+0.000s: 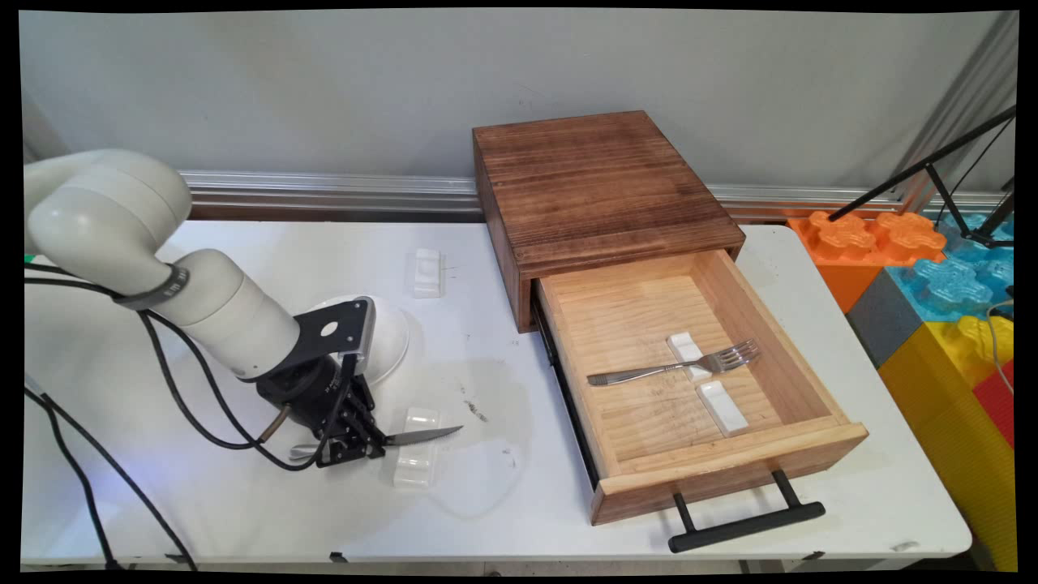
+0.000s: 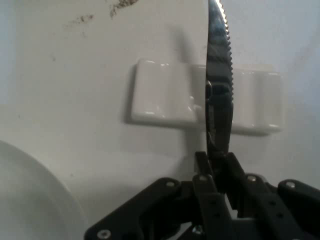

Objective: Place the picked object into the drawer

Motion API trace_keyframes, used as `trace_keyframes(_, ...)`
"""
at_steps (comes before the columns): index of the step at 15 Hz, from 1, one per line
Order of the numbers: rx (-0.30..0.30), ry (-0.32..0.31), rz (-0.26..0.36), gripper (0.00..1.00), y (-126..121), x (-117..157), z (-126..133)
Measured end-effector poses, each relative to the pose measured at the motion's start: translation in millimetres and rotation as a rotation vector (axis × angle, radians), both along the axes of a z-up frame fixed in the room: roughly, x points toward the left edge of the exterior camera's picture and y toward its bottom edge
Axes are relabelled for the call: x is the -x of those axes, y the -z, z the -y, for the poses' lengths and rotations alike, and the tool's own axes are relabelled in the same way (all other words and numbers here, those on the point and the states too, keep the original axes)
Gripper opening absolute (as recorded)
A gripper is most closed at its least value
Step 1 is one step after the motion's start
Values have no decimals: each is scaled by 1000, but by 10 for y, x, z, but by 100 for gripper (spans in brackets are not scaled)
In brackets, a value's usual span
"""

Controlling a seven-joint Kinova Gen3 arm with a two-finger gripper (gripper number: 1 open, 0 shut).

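Note:
My gripper [image 1: 366, 444] is low over the table's near left part, shut on a steel knife [image 1: 422, 435] whose serrated blade points right. In the hand view the knife [image 2: 219, 95] runs up from between the fingers [image 2: 211, 172] and crosses above a white ceramic cutlery rest [image 2: 165, 102]. That rest [image 1: 417, 458] lies on the table just under the blade. The knife's handle end [image 1: 302, 452] sticks out left of the gripper. A white plate [image 1: 389, 332] sits behind the hand, partly hidden by the wrist.
A wooden box [image 1: 596, 191] stands at the back with its drawer [image 1: 730, 454] pulled out; inside lie a fork [image 1: 673, 369] and two white rests [image 1: 722, 405]. Another white rest [image 1: 426, 272] lies at the table's back. Coloured foam blocks [image 1: 949, 284] stand to the right.

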State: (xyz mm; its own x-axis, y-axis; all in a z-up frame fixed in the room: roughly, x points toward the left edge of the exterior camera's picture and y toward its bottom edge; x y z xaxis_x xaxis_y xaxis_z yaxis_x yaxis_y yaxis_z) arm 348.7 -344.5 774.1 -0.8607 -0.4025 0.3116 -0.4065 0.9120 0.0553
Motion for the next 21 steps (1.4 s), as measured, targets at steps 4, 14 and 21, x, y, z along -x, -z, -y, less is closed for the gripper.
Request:
trace_keyframes(4, -17, 0, -6, 0, -152, -20, 25)
trace_keyframes(14, -5, 18, -7, 0, -765, 19, 154)
trace_keyframes(21, 5, 12, -20, 0, -1233, 295, 230)
